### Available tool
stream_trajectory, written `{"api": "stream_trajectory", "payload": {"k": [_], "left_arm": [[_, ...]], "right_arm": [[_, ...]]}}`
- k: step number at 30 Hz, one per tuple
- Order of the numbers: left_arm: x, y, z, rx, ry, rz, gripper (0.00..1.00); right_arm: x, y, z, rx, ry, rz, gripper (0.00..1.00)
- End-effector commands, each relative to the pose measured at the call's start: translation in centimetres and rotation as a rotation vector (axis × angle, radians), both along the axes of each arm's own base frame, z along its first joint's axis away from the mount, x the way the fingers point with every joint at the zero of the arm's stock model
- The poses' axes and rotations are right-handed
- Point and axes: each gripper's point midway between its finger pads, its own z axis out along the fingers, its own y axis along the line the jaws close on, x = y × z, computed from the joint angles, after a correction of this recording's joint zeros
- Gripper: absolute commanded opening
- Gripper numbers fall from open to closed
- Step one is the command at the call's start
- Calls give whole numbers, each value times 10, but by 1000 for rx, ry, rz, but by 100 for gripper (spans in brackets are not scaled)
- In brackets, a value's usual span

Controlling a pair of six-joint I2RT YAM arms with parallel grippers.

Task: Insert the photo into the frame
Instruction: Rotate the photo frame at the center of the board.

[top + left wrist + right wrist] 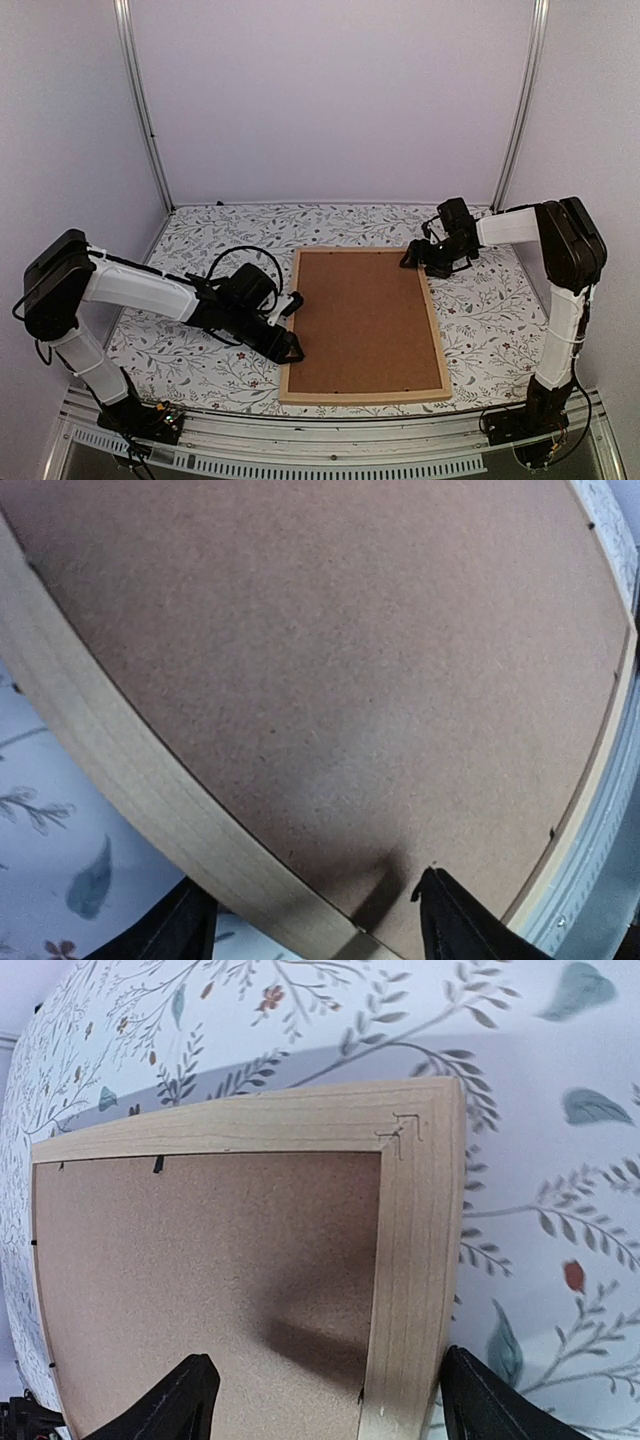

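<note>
A: What did the overhead camera show?

B: The frame (362,396) lay flat, back side up, in the middle of the floral tablecloth (480,320). The brown backing board (365,315) filled its opening. The left gripper (292,325) was at the frame's left rail, toward the near corner. The right gripper (415,255) was at the far right corner.

A: Were they holding it?

B: From above I could not tell. The dark fingers sat right at the wood.

A: And the left wrist camera?

B: It looked across the board from low down. The pale wooden rail ran diagonally through the picture. One of the fingers (455,925) was over the board, a little way in from the rail's inner edge. The other was outside the rail, above the cloth. So the jaws stood apart and straddled the rail, with a visible gap on the board side.

A: The right wrist camera?

B: Much the same. The mitred corner was in plain sight, with small black tabs along the far inner edge. One of the fingers (190,1400) hung over the board, well clear of the rail. The other sat just beside the rail's outer edge. The jaws were spread wide around the rail, not clamped on it.
</note>
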Motion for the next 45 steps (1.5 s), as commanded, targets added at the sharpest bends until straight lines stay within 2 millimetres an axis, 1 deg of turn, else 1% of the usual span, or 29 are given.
{"api": "stream_trajectory", "payload": {"k": [1, 4, 8, 10, 13, 17, 20, 22, 25, 27, 32, 36, 40, 45], "left_arm": [[-5, 8, 7, 31, 7, 57, 76], [20, 21, 17, 84, -40, 146, 83], [52, 32, 34, 81, -82, 236, 85], [69, 36, 43, 73, -106, 276, 85], [91, 44, 53, 63, -129, 326, 85], [116, 51, 60, 50, -150, 368, 85], [130, 54, 58, 59, -158, 383, 85], [140, 59, 57, 75, -169, 395, 85], [151, 63, 55, 97, -186, 406, 85], [154, 65, 53, 107, -187, 410, 85], [158, 71, 51, 118, -188, 422, 85], [163, 75, 49, 123, -185, 436, 85], [173, 78, 47, 126, -168, 448, 85], [187, 80, 44, 128, -149, 465, 85]], "right_arm": [[-20, 39, -16, 29, 69, 148, 79], [-19, 31, -14, -16, 61, 132, 79], [-21, 18, -5, -85, 36, 113, 80], [-25, 11, 1, -107, 27, 104, 80], [-36, 1, 1, -143, 33, 88, 80], [-55, -9, 7, -153, 28, 78, 79], [-67, -11, 7, -139, 33, 88, 76], [-71, -11, 8, -134, 31, 94, 74], [-72, -8, 7, -116, 28, 109, 70], [-70, -4, 5, -100, 27, 116, 67], [-69, -3, -7, -102, 52, 121, 52], [-71, -5, -10, -111, 59, 117, 41], [-74, -10, -13, -137, 66, 101, 35], [-79, -10, -13, -153, 65, 93, 29]]}}
